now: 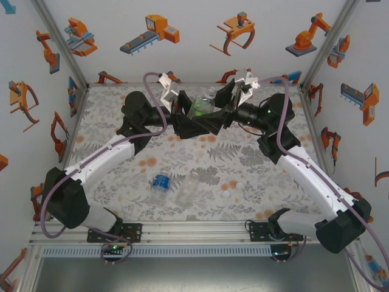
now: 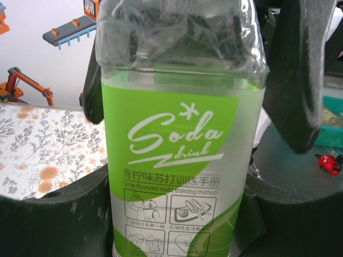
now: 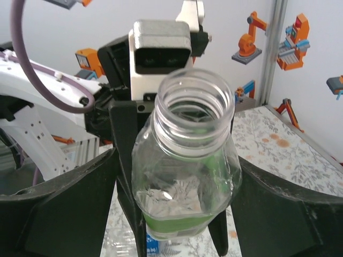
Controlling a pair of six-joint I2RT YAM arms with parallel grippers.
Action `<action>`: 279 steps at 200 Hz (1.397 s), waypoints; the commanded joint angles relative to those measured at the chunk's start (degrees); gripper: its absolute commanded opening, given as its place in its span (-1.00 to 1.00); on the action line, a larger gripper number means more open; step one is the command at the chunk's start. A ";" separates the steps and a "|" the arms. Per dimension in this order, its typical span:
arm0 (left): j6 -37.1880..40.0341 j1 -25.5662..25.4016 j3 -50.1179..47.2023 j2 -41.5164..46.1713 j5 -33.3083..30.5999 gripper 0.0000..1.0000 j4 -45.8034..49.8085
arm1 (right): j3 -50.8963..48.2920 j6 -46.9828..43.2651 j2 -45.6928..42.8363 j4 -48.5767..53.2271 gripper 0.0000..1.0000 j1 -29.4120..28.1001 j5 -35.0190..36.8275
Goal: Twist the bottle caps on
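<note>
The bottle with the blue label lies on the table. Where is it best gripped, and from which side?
Probably across its labelled middle, from straight above: the blue-labelled bottle lies on its side, so jaws coming down can close on both flanks. Mind the colourless bottle lying close beside it.

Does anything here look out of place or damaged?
The blue-label bottle and the plain clear bottle lie on their sides on the table. The green bottle is uncapped, and its shoulder looks creased.
</note>
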State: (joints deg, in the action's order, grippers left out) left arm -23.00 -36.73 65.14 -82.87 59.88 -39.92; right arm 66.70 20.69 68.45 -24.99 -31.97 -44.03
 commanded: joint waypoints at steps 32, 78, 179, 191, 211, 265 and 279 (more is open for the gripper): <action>1.02 0.04 0.67 2.40 0.50 0.12 0.21 | 0.57 2.24 0.18 -3.63 0.03 -0.33 -0.61; 16.96 -0.04 6.60 4.91 0.68 0.42 28.38 | 2.67 0.32 1.23 2.46 -0.18 -0.46 -2.51; 19.88 -0.20 10.70 3.49 1.82 0.41 36.45 | 5.76 -0.12 3.11 5.30 -0.22 -1.52 -3.86; 19.80 -0.26 10.79 3.48 1.82 0.35 36.46 | 6.05 -0.16 3.17 5.63 -0.22 -1.58 -4.00; 19.60 -0.23 10.79 3.43 2.04 0.33 35.80 | 6.43 -0.18 3.58 5.83 -0.22 -1.69 -4.39; 19.05 -0.25 11.01 3.12 2.74 0.30 34.56 | 7.13 -0.18 4.85 6.51 -0.22 -2.30 -4.58; 19.05 -0.26 10.98 2.90 2.96 0.22 34.65 | 7.21 -0.27 4.88 6.53 -0.22 -2.31 -4.48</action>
State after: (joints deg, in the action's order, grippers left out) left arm -4.40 -36.73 74.15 -79.68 60.90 -4.27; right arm 71.55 21.04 73.38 -18.20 -33.91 -47.99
